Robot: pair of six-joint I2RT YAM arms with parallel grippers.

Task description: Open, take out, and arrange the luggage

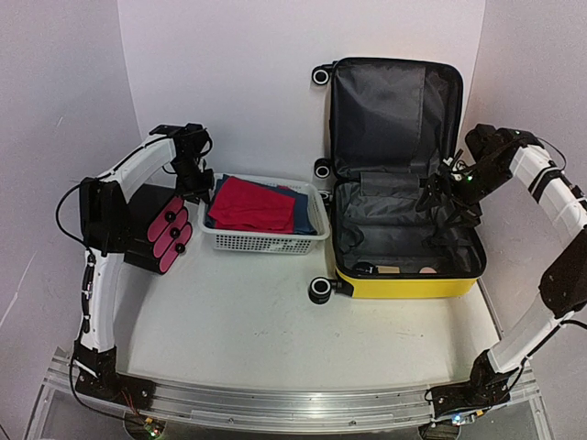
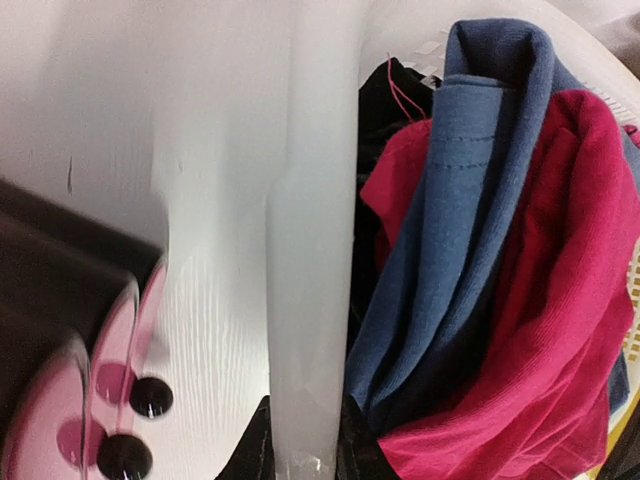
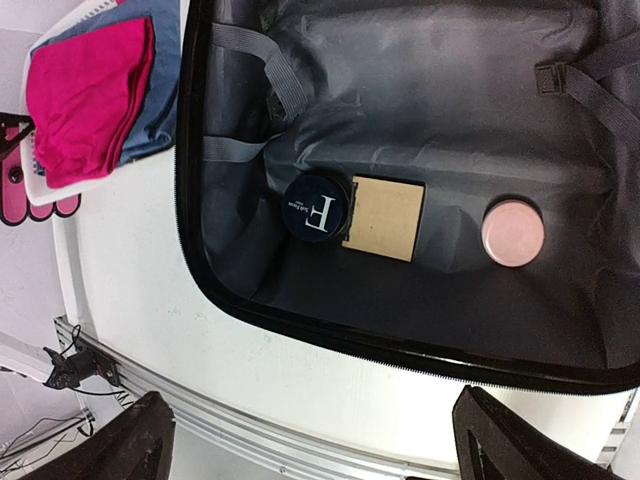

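— Where do your jaws stand?

— My right jaws are spread as wide as they go, with nothing between the fingertips [image 3: 130,445]. They hang over the lower shell of the luggage [image 1: 404,284]. My left jaws are nearly together. From the wrist view I judge that they pinch the left wall of the white mesh basket [image 1: 266,244], though that view is blurred.

— Why hold the basket?

— To steady or shift it, I reckon. It stands just beside the luggage on the table [image 1: 238,321], a short carry for whatever comes out. A red garment [image 1: 248,203] and a blue garment [image 2: 460,200] lie in it already.

— And the luggage itself?

— It is open and lies flat at the right of the table. Its lid [image 1: 394,110] is propped upright against the back wall, which holds it open and leaves the grey lining bare to me. Directly under my right jaws I see a dark round tin marked F [image 3: 317,207], a tan square card [image 3: 385,218] touching it, and a pink round lid [image 3: 513,230] apart to one side. That, I think, is why the right side is wide: ready to drop over one of these.

— And from the left?

— The luggage is well to the right of my left jaws, with the basket between. The black case with pink round ends [image 1: 170,234] sits on their other side.
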